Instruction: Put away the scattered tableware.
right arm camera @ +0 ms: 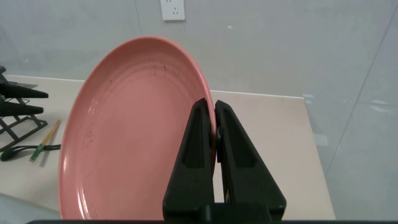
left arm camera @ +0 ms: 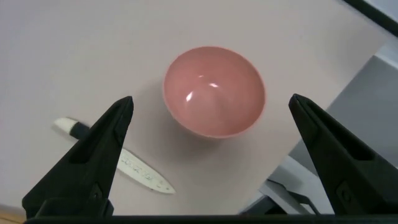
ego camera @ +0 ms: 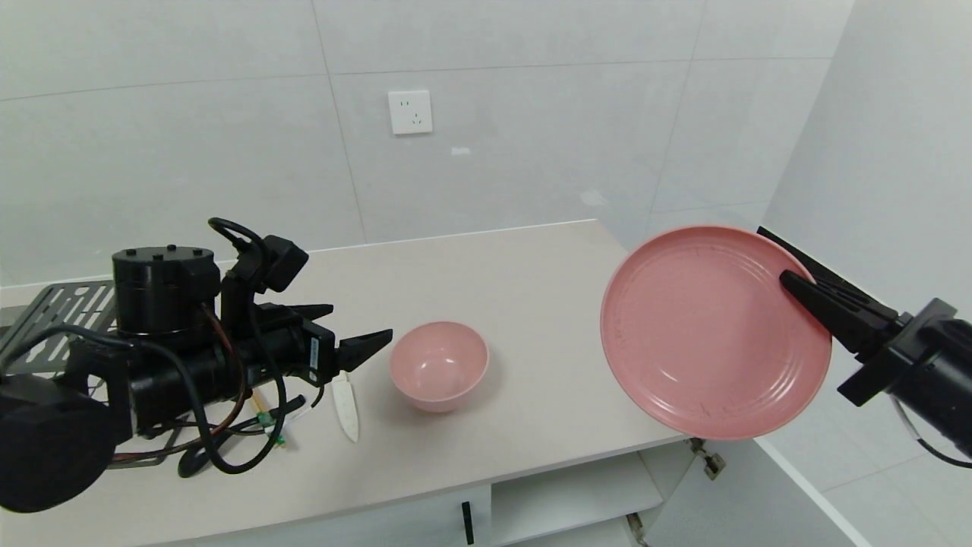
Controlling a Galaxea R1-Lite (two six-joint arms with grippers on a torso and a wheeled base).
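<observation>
As right gripper (ego camera: 786,279) clamps pink plate (ego camera: 706,334), tilted

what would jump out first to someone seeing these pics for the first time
The big pink plate stands out first, held tilted in the air off the right end of the counter, its rim pinched by the right gripper. Next comes the matching pink bowl, upright near the counter's front edge, with the open left gripper just to its left and a white knife lying beside it.
</observation>
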